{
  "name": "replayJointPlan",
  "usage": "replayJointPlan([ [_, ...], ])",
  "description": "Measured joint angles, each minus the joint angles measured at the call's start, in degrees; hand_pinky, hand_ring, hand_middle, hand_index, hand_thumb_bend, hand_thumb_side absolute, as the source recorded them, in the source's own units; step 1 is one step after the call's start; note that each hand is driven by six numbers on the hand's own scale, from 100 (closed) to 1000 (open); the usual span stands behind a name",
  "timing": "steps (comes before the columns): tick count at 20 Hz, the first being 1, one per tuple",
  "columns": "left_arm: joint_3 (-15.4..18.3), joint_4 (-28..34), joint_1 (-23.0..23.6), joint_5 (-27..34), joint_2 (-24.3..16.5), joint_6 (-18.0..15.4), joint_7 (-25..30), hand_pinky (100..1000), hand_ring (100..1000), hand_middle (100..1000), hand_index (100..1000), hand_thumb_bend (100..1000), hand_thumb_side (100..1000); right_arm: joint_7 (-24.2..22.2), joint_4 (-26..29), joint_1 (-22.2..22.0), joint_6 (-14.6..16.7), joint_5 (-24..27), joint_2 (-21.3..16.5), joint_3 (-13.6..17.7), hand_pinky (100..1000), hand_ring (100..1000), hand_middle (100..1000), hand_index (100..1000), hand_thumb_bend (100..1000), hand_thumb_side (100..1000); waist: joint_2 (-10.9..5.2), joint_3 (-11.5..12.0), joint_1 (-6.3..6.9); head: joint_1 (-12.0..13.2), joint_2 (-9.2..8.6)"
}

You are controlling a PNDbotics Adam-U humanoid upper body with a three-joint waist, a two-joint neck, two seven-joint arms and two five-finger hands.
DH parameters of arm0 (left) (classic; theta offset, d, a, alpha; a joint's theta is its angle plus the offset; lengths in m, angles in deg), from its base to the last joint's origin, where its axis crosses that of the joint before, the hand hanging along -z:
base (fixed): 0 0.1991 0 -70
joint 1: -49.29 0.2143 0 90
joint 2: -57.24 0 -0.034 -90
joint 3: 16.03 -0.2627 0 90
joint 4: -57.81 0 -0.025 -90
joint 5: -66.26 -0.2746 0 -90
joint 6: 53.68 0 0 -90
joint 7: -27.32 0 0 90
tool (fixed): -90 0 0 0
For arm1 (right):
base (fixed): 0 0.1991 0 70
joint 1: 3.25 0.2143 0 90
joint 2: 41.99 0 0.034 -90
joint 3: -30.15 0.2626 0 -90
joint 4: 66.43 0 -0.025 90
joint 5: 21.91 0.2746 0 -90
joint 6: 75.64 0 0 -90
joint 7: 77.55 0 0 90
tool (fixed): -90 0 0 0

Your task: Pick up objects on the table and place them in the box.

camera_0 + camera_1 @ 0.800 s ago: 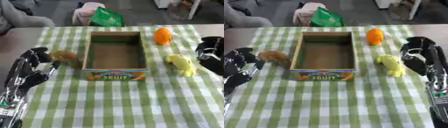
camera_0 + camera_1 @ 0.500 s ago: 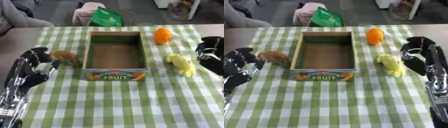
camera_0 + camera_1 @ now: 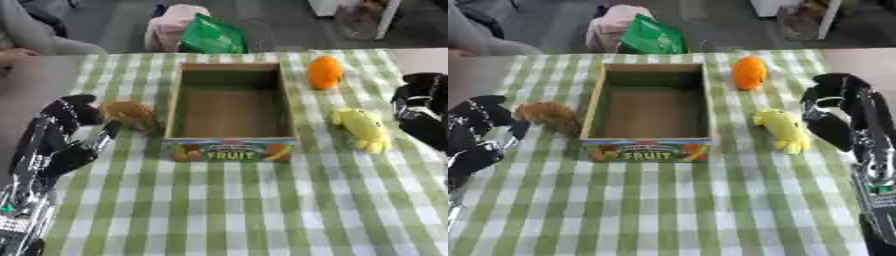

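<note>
Left eye view, cardboard box (image 3: 229, 107) empty, fuzzy brown lump (image 3: 129, 112) beside left hand (image 3: 59, 137), both hands' fingers released.

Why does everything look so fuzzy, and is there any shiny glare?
Left eye view: soft all over, so the box label is smeared and the brown thing is a blob. Right eye view: equally soft, with pale sheen on the right hand and no strong glare on the tablecloth.

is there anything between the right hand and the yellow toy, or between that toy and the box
Nothing visible. The right hand hangs just right of the yellow toy with only bare cloth between them. Between the toy and the box there is also only cloth; the box is open on top and empty.
</note>
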Motion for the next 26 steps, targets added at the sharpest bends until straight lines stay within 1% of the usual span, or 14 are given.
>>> replayJointPlan([
  [1, 0.2, 0.0, -0.5, -0.6, -0.7, 0.2, 0.1, 729, 596, 552, 730, 554, 102, 0.0, 0.0, 0.0, 0.0, 0.0, 0.0, 0.0, 632, 642, 567, 694, 100, 100, 0.00, 0.0, 0.00, 0.0, 0.00],
  [5, 0.8, -0.6, -3.5, -4.2, -4.3, 1.1, 0.6, 735, 618, 580, 745, 562, 100, 0.0, 0.0, 0.0, 0.0, 0.0, 0.0, 0.0, 632, 642, 567, 694, 100, 100, -0.12, -0.2, 0.04, 0.0, 0.00],
  [8, 1.0, -2.0, -6.1, -7.1, -8.1, 2.1, 2.0, 740, 637, 603, 752, 575, 121, 0.0, 0.0, 0.0, 0.0, 0.0, 0.0, 0.0, 632, 642, 567, 694, 100, 100, -0.34, -0.3, 0.19, 0.0, 0.00],
  [9, 0.9, -2.7, -7.0, -8.1, -9.5, 2.3, 2.7, 747, 654, 620, 755, 591, 144, 0.0, 0.0, 0.0, 0.0, 0.0, 0.0, 0.0, 632, 642, 567, 694, 100, 100, -0.34, -0.4, 0.30, 0.0, 0.00],
  [11, 0.2, -4.4, -8.7, -10.0, -12.3, 2.8, 4.4, 750, 671, 640, 760, 610, 162, -0.1, 0.0, 0.0, 0.0, 0.0, 0.0, 0.0, 632, 642, 567, 694, 100, 100, -0.38, -0.4, 0.40, 0.0, 0.01],
  [12, -0.4, -5.4, -9.6, -10.9, -13.8, 2.9, 5.3, 750, 673, 641, 760, 613, 163, -0.1, 0.0, 0.0, 0.0, 0.0, 0.0, -0.1, 632, 642, 567, 694, 100, 100, -0.39, -0.6, 0.39, 0.1, 0.02],
  [15, -3.3, -9.1, -12.4, -13.8, -18.1, 2.9, 8.0, 753, 692, 666, 764, 675, 179, -0.2, 0.0, 0.0, 0.0, 0.0, 0.0, -0.4, 632, 642, 567, 694, 100, 100, -0.42, -0.9, 0.40, 0.4, 0.03],
  [18, -6.7, -13.1, -15.5, -16.5, -20.9, 2.4, 10.8, 751, 697, 671, 765, 708, 187, -0.4, 0.0, 0.0, 0.0, 0.0, 0.0, -0.4, 632, 642, 567, 694, 100, 100, -0.51, -1.1, 0.40, 0.6, 0.05],
  [21, -9.7, -17.0, -18.6, -19.3, -22.2, 1.3, 13.5, 749, 697, 669, 766, 721, 196, -0.5, 0.0, 0.0, 0.0, 0.0, 0.0, -0.5, 632, 642, 567, 694, 100, 100, -0.56, -1.4, 0.38, 0.7, 0.07],
  [23, -11.2, -19.3, -20.4, -21.2, -22.3, 0.6, 15.5, 747, 696, 667, 765, 727, 201, -0.5, 0.0, 0.0, 0.0, 0.0, 0.0, -0.7, 632, 642, 567, 694, 100, 100, -0.66, -1.4, 0.38, 0.9, 0.12],
  [26, -12.5, -22.0, -22.1, -24.1, -22.2, -0.3, 18.3, 747, 696, 667, 765, 727, 201, -0.6, 0.0, 0.0, 0.0, 0.0, 0.0, -0.7, 632, 642, 567, 694, 100, 100, -0.67, -1.4, 0.38, 1.0, 0.46],
])
